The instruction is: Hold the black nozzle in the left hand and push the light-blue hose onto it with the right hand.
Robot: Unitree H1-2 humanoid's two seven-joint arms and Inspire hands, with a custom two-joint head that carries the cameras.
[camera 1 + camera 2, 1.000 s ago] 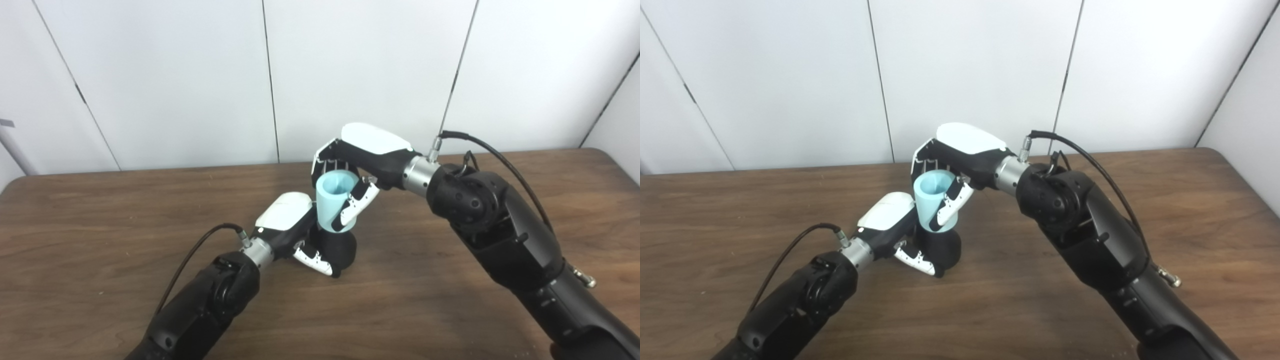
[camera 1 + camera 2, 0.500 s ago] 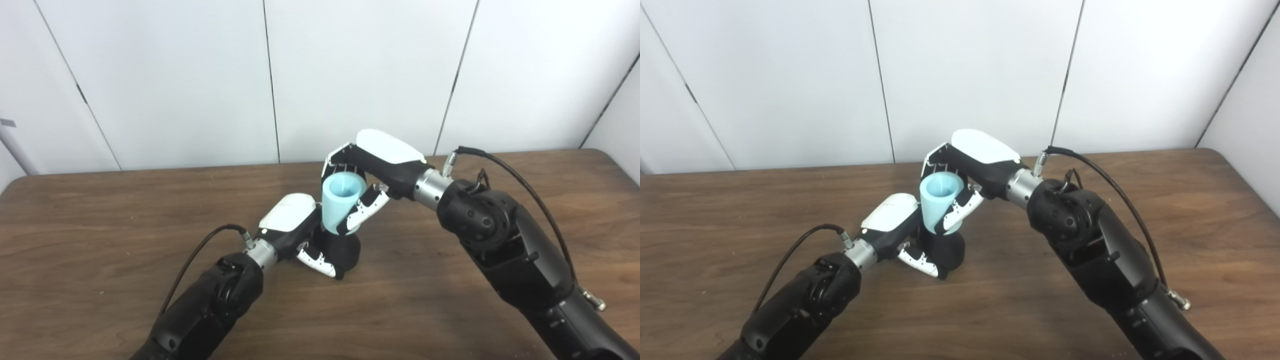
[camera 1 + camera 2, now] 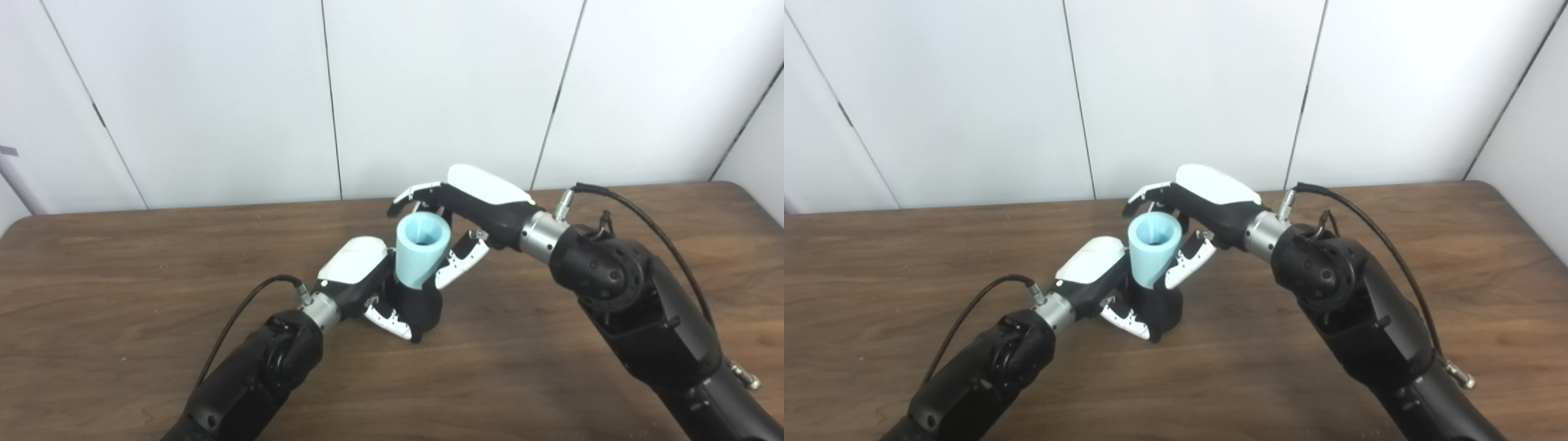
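Note:
The black nozzle (image 3: 418, 306) stands on the wooden table (image 3: 122, 275) near its middle, and my left hand (image 3: 367, 282) is shut on it from the left. The light-blue hose (image 3: 421, 250), a short flared tube, sits upright on top of the nozzle with its open mouth facing up. My right hand (image 3: 465, 211) is open just behind and to the right of the hose. Its fingers (image 3: 416, 193) are spread above the hose's rim and its thumb (image 3: 462, 262) is still against the hose's lower right side.
White wall panels (image 3: 429, 92) rise right behind the table's far edge. Cables run from both wrists, a black one (image 3: 245, 306) on the left and another (image 3: 643, 220) on the right.
My right hand is letting go of the hose, its fingers opening and the hand drawing back to the right. The hose has settled lower onto the nozzle. The left hand stays put.

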